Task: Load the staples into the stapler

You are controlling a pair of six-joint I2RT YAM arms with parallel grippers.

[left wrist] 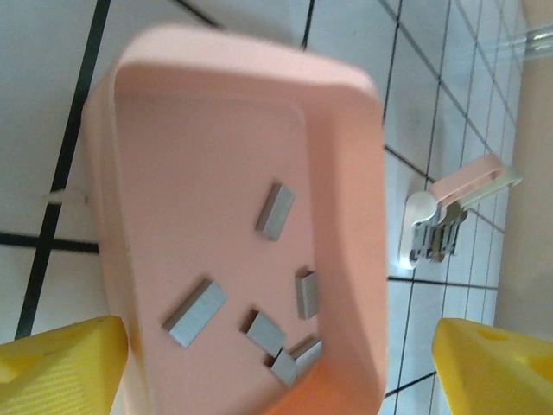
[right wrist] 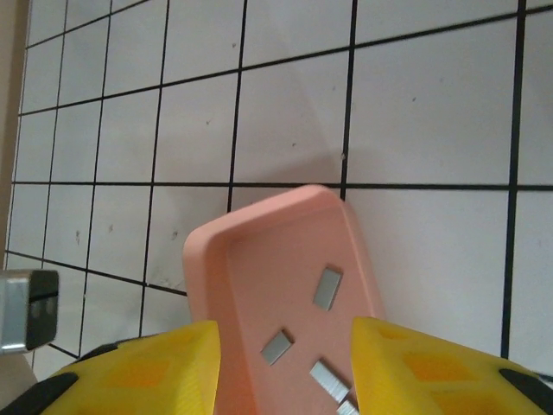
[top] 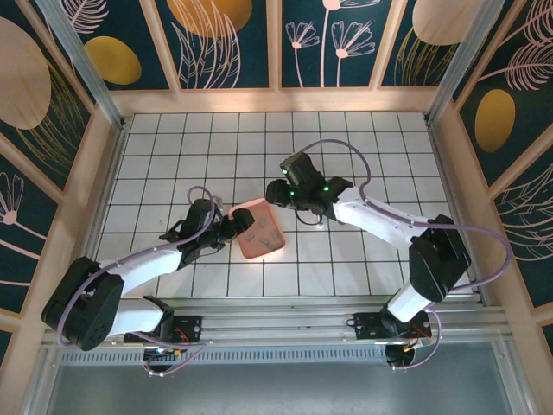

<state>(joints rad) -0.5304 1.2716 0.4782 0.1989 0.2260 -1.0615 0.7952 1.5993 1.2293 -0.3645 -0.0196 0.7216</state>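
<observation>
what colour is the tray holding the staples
Salmon pink tray, clearest in the left wrist view.

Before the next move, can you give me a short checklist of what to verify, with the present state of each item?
1. Staples within reach: several lie loose inside the tray. Ok.
2. Stapler ready for loading: it lies on the table beside the tray and its pink top looks lifted. Ok.
3. Stapler channel free: too small to see. Cannot tell.
4. Left gripper open: jaws stand wide at the tray's far left corner. Ok.
5. Right gripper holds a staple: jaws apart over the tray, nothing between them. Not ok.
</observation>
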